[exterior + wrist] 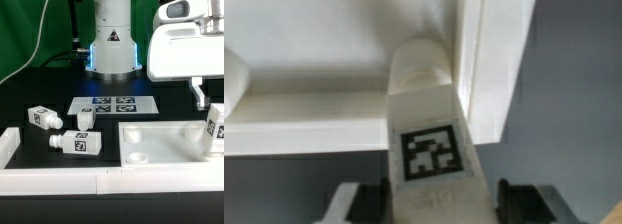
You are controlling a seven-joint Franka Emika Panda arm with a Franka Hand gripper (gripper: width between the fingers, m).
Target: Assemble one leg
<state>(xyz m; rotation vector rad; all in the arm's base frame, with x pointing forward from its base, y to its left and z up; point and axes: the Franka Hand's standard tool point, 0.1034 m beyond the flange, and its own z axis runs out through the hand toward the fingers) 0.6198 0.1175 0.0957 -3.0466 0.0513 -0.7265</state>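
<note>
My gripper [210, 116] is shut on one leg [214, 130], a stubby white peg with a black-and-white tag, and holds it over the right edge of the big white square panel [160, 143]. In the wrist view the leg [430, 130] sits between my two dark fingers [359, 203]. Its narrower end points at the panel's round socket in a corner, and I cannot tell whether it touches. Three more legs lie on the black table in the exterior view's left: one [42, 117], one [85, 118] and one [76, 142].
The marker board [115, 103] lies behind the panel, in front of the robot base [112, 45]. A low white wall [60, 182] runs along the front of the table and up its left side [8, 145].
</note>
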